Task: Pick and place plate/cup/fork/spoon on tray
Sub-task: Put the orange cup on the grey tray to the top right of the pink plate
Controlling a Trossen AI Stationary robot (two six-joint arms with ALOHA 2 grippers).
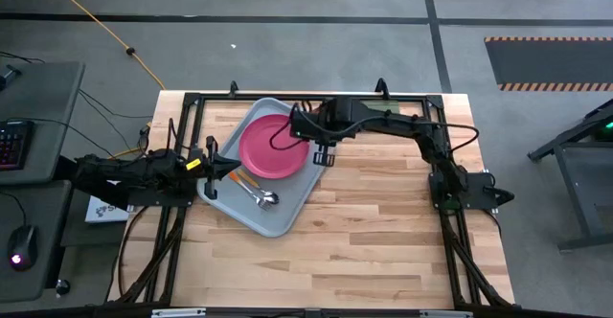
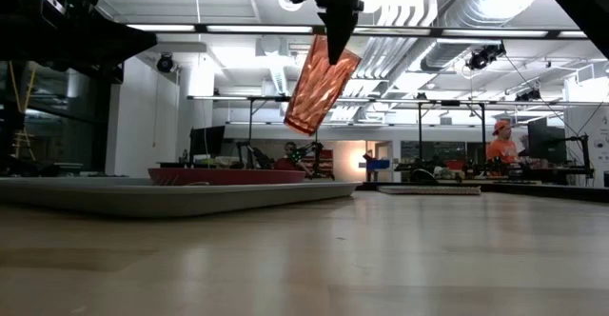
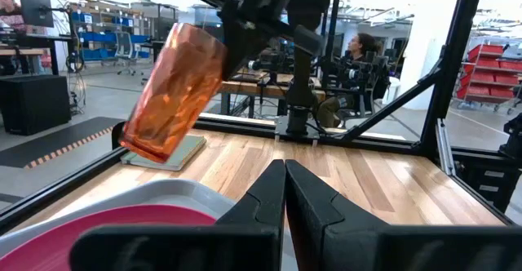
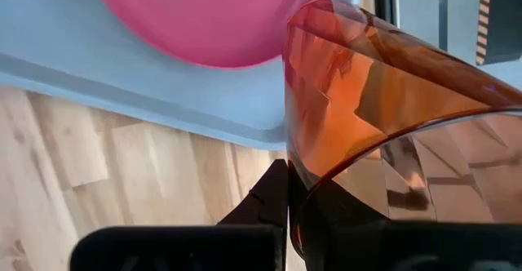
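The grey-blue tray (image 1: 287,213) lies slantwise at the table's left. On it rest the magenta plate (image 1: 273,146), the spoon (image 1: 265,198) and the fork (image 1: 245,178), the two side by side near the plate. My right gripper (image 2: 335,45) is shut on the orange cup (image 2: 322,83), high above the tray's far right part, beside the plate. My left gripper (image 1: 233,171) waits shut and level at the tray's left edge. My right gripper pinches the cup's wall at the rim (image 4: 290,161), with one finger outside (image 4: 273,189) and the other inside, seen through the plastic. The fingers come slanting down from above. The cup hangs tilted below them, base (image 2: 300,124) lowest, lifted clear of tray and plate.
A flat green pad (image 3: 167,155) lies on the wood at the table's far edge, to the right of the tray. Bare wood (image 1: 383,222) spreads right of the tray and toward the near edge. Black frame rails (image 1: 450,251) run along the table's sides. People sit in the room beyond.
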